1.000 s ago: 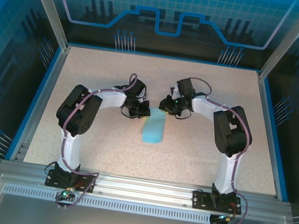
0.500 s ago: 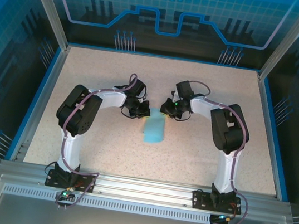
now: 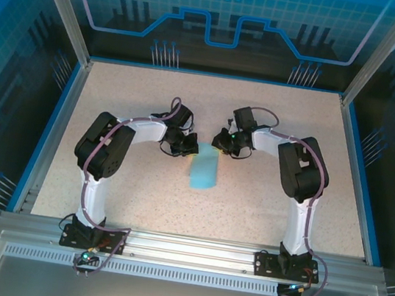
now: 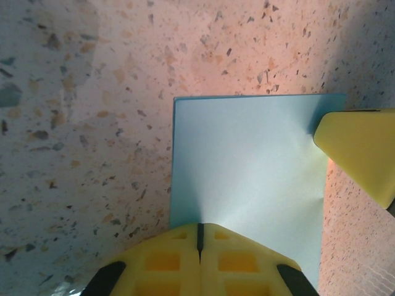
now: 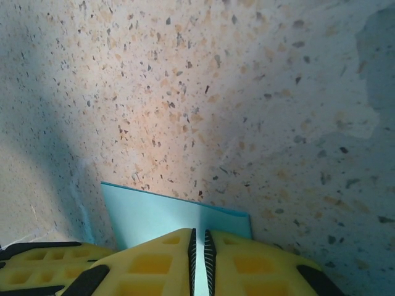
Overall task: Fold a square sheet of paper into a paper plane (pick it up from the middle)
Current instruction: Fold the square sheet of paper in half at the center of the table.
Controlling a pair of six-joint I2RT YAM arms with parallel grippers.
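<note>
The square sheet of paper [image 3: 204,171] lies flat near the middle of the speckled bench [image 3: 262,210], showing as a pale blue rectangle that is longer from far to near. Both arms bend inward to its far end. The left arm [image 3: 120,140] reaches the far left corner and the right arm [image 3: 299,167] the far right corner.

In the left wrist view the left jaws are pressed together. Their yellow fingers [image 4: 203,259] pinch one edge of the sheet, and faint creases fan out from the pinch. A yellow fingertip [image 4: 361,151] of the right jaws sits on the neighbouring corner.

In the right wrist view the right jaws are slightly open over the sheet's edge, with only a thin slit between them where blue paper shows.
</note>
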